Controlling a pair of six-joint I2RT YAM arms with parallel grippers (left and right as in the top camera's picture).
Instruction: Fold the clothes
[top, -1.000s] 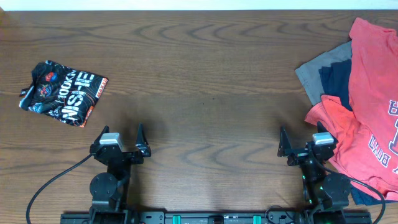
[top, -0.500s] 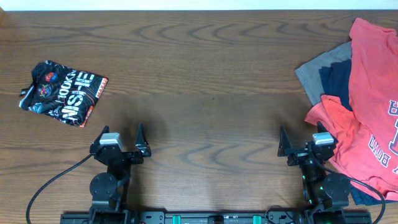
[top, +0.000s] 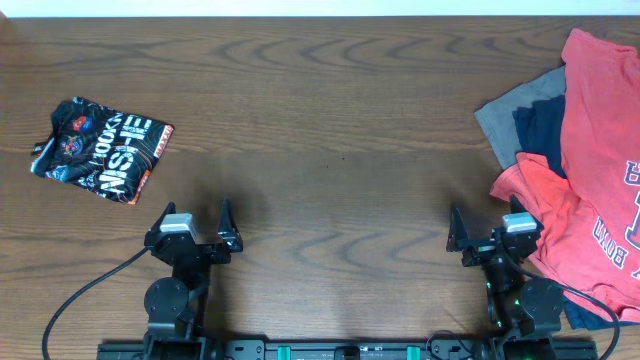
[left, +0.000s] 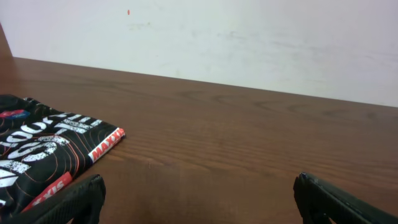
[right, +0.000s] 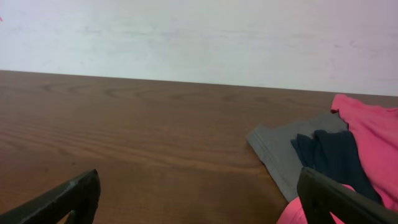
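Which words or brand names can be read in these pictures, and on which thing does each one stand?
"MAXXIS": orange strip on the folded black sports jersey.
"HOOK": white print on the same jersey; its other white lettering is too folded to read.
Dark-edged white print on the crumpled red T-shirt: cut by the picture's edge, unreadable.

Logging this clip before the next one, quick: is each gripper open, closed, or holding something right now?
Left gripper: open, holding nothing.
Right gripper: open, holding nothing.
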